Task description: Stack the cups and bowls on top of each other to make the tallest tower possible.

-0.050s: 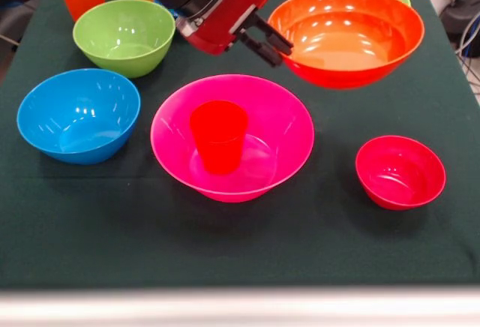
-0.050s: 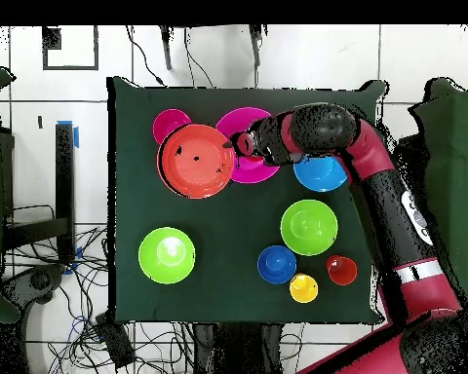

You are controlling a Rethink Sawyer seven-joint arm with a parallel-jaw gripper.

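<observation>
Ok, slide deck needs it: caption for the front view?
Gripper holds orange bowl by its rim, lifted, beside pink bowl containing red cup.

In the front view a cup (image 1: 218,136) stands in the centre bowl (image 1: 232,141); other bowls sit at left (image 1: 79,115), upper left (image 1: 124,37), lower right (image 1: 400,172); one (image 1: 346,36) hangs upper right at the tool (image 1: 270,43)
</observation>
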